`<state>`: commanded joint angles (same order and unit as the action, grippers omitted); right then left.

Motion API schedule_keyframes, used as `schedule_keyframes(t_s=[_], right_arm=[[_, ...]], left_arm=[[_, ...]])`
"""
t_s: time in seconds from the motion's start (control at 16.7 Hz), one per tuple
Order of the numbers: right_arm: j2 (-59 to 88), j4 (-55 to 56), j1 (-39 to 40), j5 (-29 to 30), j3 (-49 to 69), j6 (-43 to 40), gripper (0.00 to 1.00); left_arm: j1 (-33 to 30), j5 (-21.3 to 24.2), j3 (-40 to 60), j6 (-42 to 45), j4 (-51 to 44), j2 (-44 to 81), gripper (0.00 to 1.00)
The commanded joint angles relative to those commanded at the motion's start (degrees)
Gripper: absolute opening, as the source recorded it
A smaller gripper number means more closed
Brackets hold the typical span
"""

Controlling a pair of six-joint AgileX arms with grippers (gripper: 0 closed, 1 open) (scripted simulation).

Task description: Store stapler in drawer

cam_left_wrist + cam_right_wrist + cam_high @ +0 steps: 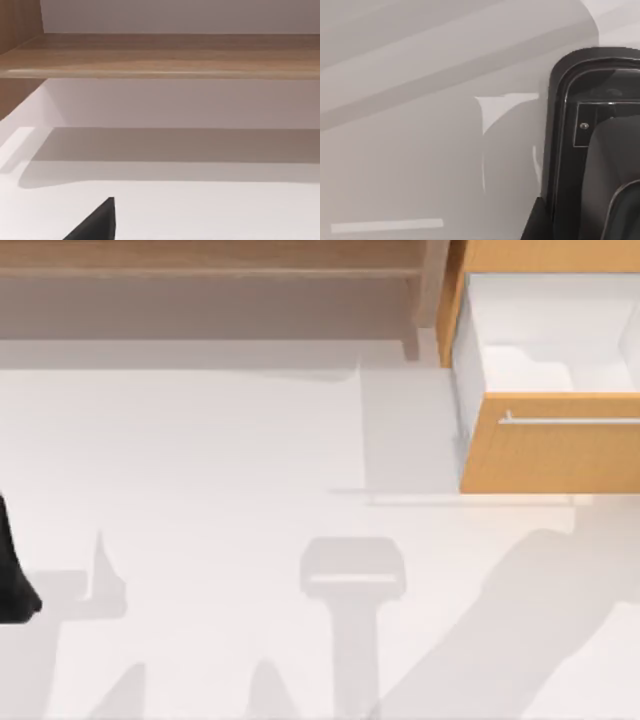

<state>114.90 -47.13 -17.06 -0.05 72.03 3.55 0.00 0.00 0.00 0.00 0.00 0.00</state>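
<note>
**Currently: drawer open at the far right corner of the worktop**

1. Drawer. The drawer (545,445) stands at the far right corner of the worktop (220,460) and is pulled out. It is a wide box. Its front panel is flat, light orange-tan wood with visible grain. A thin, straight silver bar handle (570,421) runs horizontally near the top of the panel. The inside (530,340) is smooth and white, with plain walls and floor.

2. Surroundings. A brown wooden shelf (200,265) runs along the far edge of the worktop from the left corner. Its end post stands just beside the drawer's casing. In the left wrist view the shelf board (165,55) has a rounded front edge and fine lengthwise grain. The worktop is matt white and carries soft grey shadows near its middle and front edge. Nothing stands between the front edge and the drawer front.

3. Left arm. The left arm (12,575) is parked at the left edge of the worktop, well apart from the drawer. The left gripper (97,225) appears as a matt black wedge. Its opening cannot be told.

4. Right arm. A glossy black body (575,150) with rounded corners and an inset panel lies close to the right wrist camera. It cannot be told whether this is the stapler or part of the right gripper. The opening and hold of the right gripper cannot be told.
</note>
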Motion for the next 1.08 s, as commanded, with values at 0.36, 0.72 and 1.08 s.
schedule_keyframes(t_s=[0.36, 0.72, 1.08], right_arm=[[0.0, 0.0, 0.0, 0.0, 0.0, 0.0, 0.00], [-2.4, 0.2, -2.0, 0.2, -0.3, 1.8, 0.00], [-3.1, -5.2, -0.9, 0.0, 2.5, 0.5, 0.00]], left_arm=[[0.0, 0.0, 0.0, 0.0, 0.0, 0.0, 1.00], [0.0, 0.0, 0.0, 0.0, 0.0, 0.0, 1.00], [0.0, 0.0, 0.0, 0.0, 0.0, 0.0, 1.00]])
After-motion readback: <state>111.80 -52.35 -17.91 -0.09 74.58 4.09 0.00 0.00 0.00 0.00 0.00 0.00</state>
